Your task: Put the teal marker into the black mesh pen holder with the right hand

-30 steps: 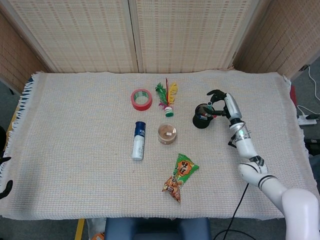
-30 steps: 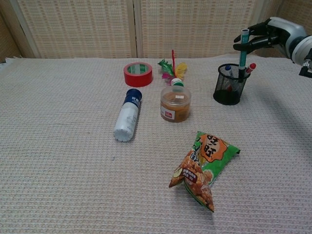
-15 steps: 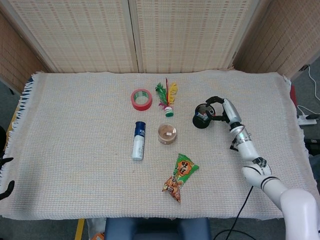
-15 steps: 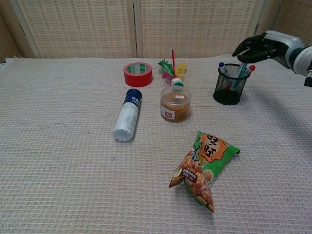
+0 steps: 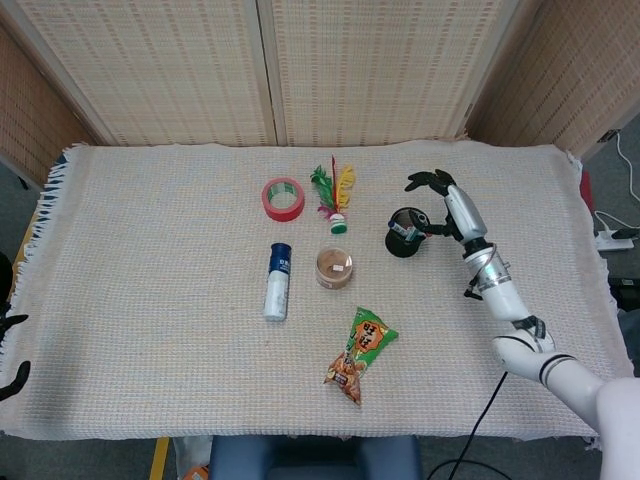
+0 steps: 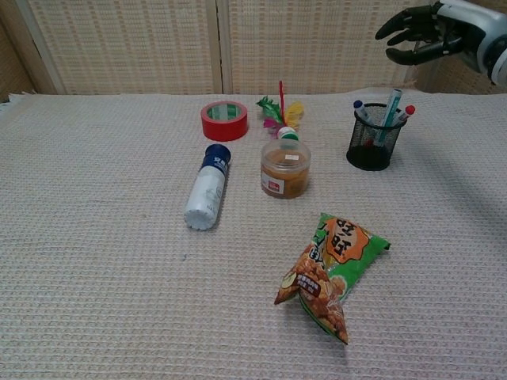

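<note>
Teal marker [image 6: 389, 111] now leaning inside black mesh pen holder [image 6: 371, 144], right of frame centre; released since half a second ago. Right hand [image 6: 419, 33] lifted to upper right, fingers spread, holding nothing. Task judged complete. Open cloth right of holder; jar [image 6: 286, 169] well left.

A counter [image 5: 150, 330] covered by a cream woven cloth [image 5: 180, 230] fills most of both views; the cloth's left edge ends in a short fringe [image 5: 52, 190]. Behind the far edge stand tall panels of pale woven reed [image 5: 370, 70] set in light frames, with browner woven panels [image 5: 560, 70] angling in at both far corners. Past the right edge lies grey floor with a white power strip [image 5: 612, 238] and cable. Lighting is even and soft.
</note>
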You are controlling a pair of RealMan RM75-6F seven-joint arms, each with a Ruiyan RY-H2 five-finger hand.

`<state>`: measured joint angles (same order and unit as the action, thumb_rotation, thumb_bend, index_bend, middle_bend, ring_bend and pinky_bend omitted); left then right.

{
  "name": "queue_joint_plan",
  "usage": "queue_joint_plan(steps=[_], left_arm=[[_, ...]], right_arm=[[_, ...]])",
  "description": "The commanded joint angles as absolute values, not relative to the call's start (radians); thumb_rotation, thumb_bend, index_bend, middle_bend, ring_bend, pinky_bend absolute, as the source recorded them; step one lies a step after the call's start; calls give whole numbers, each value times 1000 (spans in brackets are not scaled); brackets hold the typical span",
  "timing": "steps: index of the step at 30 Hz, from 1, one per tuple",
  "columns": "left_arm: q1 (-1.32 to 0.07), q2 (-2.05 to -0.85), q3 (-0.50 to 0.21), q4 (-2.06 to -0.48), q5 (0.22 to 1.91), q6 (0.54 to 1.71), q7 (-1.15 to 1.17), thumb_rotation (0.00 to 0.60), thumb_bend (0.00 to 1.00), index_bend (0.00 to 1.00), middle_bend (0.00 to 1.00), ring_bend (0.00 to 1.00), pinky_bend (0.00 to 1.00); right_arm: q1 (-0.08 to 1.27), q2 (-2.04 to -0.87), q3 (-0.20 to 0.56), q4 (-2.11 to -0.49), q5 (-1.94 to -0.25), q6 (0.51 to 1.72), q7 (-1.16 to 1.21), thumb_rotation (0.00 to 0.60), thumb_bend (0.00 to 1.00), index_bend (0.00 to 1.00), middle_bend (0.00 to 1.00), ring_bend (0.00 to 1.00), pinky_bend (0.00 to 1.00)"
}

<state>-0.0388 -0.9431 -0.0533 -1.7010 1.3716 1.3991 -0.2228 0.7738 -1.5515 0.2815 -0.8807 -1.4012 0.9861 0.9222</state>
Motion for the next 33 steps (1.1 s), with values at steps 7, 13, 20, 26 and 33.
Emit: queue_joint_plan(steps=[7, 13, 20, 26, 33], left_arm=[[-40, -941, -47, -1710, 1390, 1401, -220, 600, 386, 204, 44, 0, 112], [-36, -938, -46, -1718, 1402, 1416, -220, 600, 387, 204, 45, 0, 113], [-30, -932, -49, -1720, 1401, 1433, -221, 600, 387, 204, 44, 0, 113], [-28, -930, -49, -1722, 1401, 1438, -215, 600, 387, 205, 44, 0, 113], [-30, -932, -47, -1723, 1402, 1432, -205, 600, 386, 204, 44, 0, 113]], right_arm=[[444, -1183, 175, -1451, -1553, 1474, 341, 600, 327, 457, 215, 251, 91], [284, -1158, 55, -1519, -1571, 1565, 55, 600, 326, 479, 241, 277, 111], [170, -1231, 6, -1436, -1543, 1623, 62, 600, 326, 488, 241, 277, 111], [145, -1297, 21, -1359, -1554, 1656, 62, 600, 327, 506, 241, 277, 111], [140, -1286, 21, -1367, -1562, 1630, 37, 600, 327, 514, 242, 277, 111]])
